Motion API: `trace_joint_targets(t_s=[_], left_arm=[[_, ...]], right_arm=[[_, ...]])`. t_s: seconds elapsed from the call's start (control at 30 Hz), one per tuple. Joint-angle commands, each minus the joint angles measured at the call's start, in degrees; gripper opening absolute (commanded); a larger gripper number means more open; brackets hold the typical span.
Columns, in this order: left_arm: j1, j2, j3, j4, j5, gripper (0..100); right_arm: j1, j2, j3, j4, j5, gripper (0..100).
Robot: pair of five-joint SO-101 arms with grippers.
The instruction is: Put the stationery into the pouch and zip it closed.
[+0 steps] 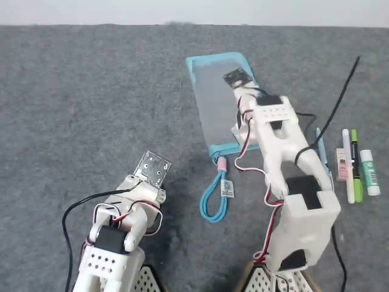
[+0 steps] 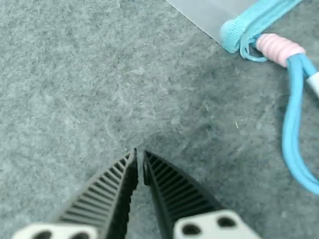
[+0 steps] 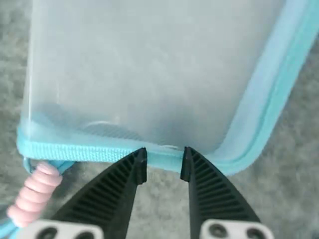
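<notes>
Nothing looks packed yet: the coloured pens and glue stick lie at the frame's right edge, outside the translucent blue-trimmed plastic pouch at upper centre, at whose trim the right gripper hangs, jaws apart; the left gripper, lower left, is closed empty.

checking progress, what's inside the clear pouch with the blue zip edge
Through the translucent blue-edged pouch no stationery shows inside. In the high view the right arm covers part of it. The pens and markers lie outside.
</notes>
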Motion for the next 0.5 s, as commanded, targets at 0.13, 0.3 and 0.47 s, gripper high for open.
trace_joint_targets(t_s=[0.13,0.3,0.47], left_arm=[[0.4,-0.2,-0.5,0.3,-0.1,2],[0.4,-0.2,-0.5,0.3,-0.2,2],[0.4,-0.2,-0.5,0.3,-0.2,2]], right_arm=[[-8.7,-13.0,0.8,8.7,-8.7,14.0],[-16.0,-17.9,7.2,9.5,-10.3,14.2],[-18.6,-15.5,10.0,6.8,-10.1,14.3]])
